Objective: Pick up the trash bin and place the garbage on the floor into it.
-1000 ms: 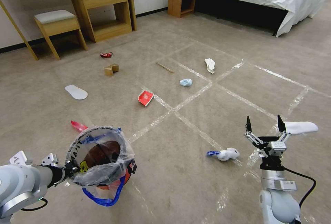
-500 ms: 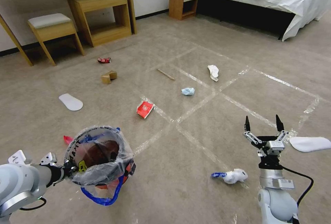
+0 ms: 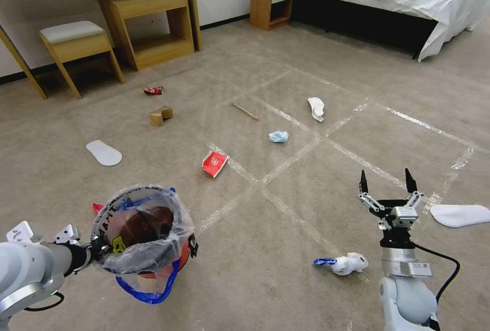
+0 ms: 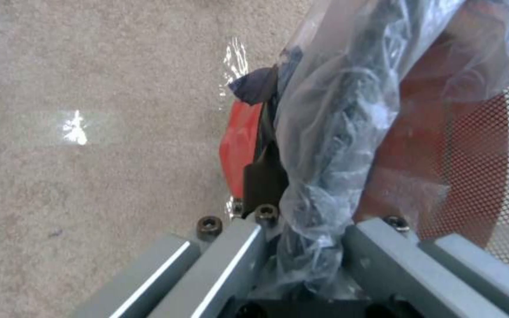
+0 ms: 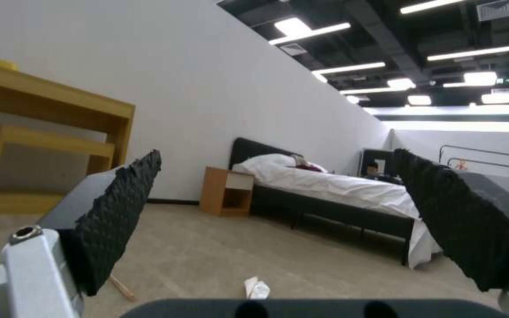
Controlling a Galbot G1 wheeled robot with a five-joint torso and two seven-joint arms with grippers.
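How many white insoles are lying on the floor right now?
2: one insole left of the red wrapper, one insole right of the right gripper. More may be hidden.

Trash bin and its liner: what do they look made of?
Trash bin: likely dark grey metal or plastic mesh, from the fine perforated wall. Liner: thin clear glossy plastic film, crinkled, with blue handle strips. The left gripper clamps the rim.

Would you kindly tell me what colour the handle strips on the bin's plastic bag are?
Blue; the handle strips hang below the trash bin, clearest in the head view.
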